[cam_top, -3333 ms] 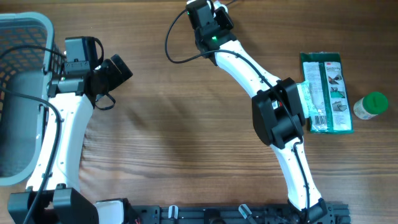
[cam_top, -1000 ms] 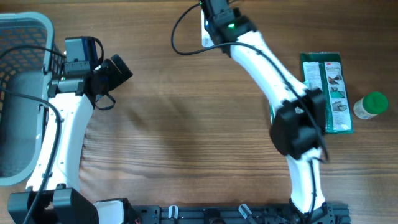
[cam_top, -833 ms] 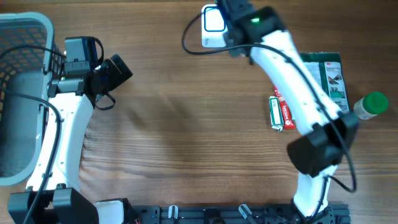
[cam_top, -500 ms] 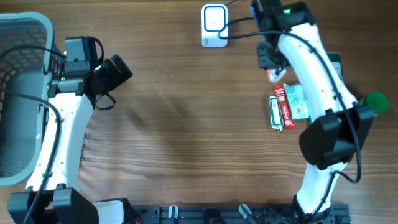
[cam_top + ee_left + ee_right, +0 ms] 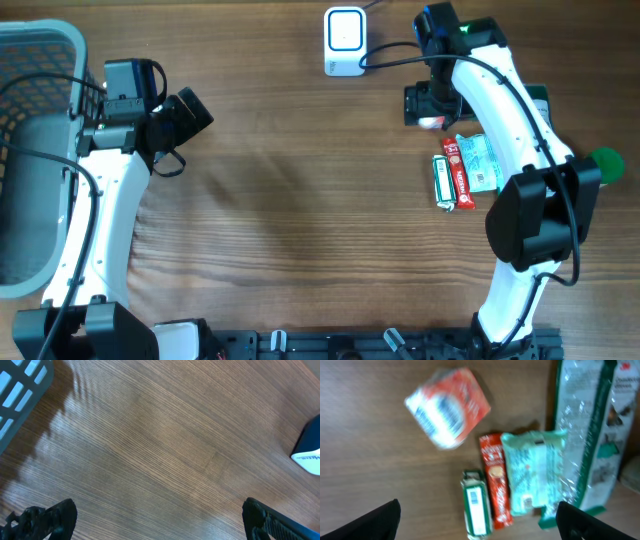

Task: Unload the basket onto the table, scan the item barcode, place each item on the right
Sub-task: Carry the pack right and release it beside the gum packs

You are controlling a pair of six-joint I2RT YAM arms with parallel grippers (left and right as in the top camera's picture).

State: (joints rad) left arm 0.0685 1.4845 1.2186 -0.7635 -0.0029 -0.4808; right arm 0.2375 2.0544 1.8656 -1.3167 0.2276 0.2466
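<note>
The item, a red and white pack, shows blurred on the wood below my right gripper, which is open with nothing between its fingers. In the overhead view the right gripper hangs over the pack, just beyond the row of goods. The white scanner stands at the table's far edge, left of that arm, with its cable running right. My left gripper is open over bare wood beside the basket; its wrist view shows only table between the fingers and the scanner's corner.
A green box, a red bar and a pale green packet lie side by side. A large green bag and a green-capped bottle sit further right. A grey basket stands at far left.
The right arm swung from the scanner rightward to the row of goods. Its jaws opened and the red and white pack left them. The left arm has not moved.
</note>
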